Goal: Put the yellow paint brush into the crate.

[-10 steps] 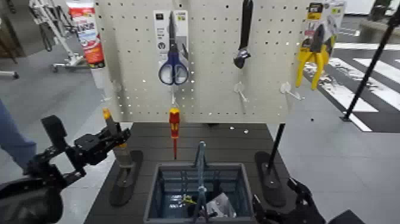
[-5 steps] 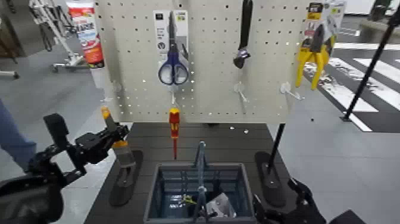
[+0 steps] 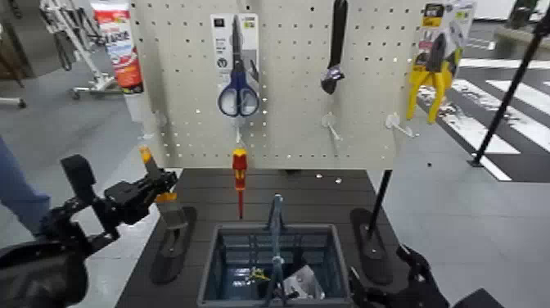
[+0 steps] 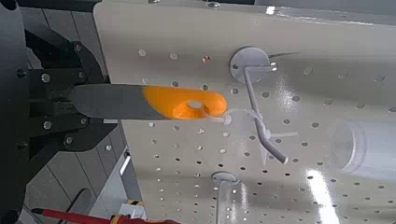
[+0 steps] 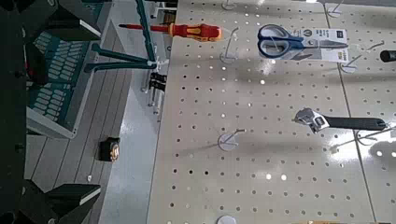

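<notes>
A: Where is the yellow paint brush (image 3: 169, 211)?
B: Gripped in the closed left gripper (image 3: 161, 187), before the pegboard (image 3: 286, 115); grey floor (image 3: 466, 229) lies beyond. The right gripper (image 3: 391, 287) waits beside the crate (image 3: 214, 270).

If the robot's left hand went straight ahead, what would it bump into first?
The left hand already has the paint brush in its fingers. Beyond that, it would probably meet the white pegboard near its lower edge, though it might slip just underneath; the depth is unclear.
</notes>
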Controlling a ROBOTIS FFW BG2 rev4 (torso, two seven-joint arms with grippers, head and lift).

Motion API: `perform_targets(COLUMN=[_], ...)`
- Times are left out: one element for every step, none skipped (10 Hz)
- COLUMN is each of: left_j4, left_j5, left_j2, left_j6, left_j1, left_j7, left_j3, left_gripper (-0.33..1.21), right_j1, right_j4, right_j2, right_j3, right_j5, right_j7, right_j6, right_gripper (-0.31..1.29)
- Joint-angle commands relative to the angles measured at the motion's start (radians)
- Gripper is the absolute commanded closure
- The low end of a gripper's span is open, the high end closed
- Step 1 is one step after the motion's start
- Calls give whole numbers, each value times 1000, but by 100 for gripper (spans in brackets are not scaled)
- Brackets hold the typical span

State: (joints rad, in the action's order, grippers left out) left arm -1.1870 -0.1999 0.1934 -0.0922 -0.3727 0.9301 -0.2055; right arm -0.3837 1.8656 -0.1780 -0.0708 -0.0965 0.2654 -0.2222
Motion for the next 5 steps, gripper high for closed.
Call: perform_targets(left_j4=[0, -3, -13, -34, -82], left_j5=[1, 1, -1, -3, -6], left_j2=[-2, -2, -3, -6, -12], left_j6=[0, 0, 0, -4, -21], left_j1=[0, 0, 2, 5, 15], left_j7=[0, 1, 1, 3, 7], left_j3=[-2, -3, -3, -5, -12], left_gripper=[117, 117, 117, 117, 117], right_j1=[-1, -1, -3, -6, -7], right_j4=[1, 1, 1, 4, 6], right_j2=[-1, -1, -1, -1, -1], right_j3=[0, 0, 0, 3, 5], right_j5=[1, 0, 1, 1, 0], right_j7=[0, 0, 0, 0, 0], right_j6=[0, -2, -2, -2, -2], right_gripper=[15, 15, 15, 15, 15])
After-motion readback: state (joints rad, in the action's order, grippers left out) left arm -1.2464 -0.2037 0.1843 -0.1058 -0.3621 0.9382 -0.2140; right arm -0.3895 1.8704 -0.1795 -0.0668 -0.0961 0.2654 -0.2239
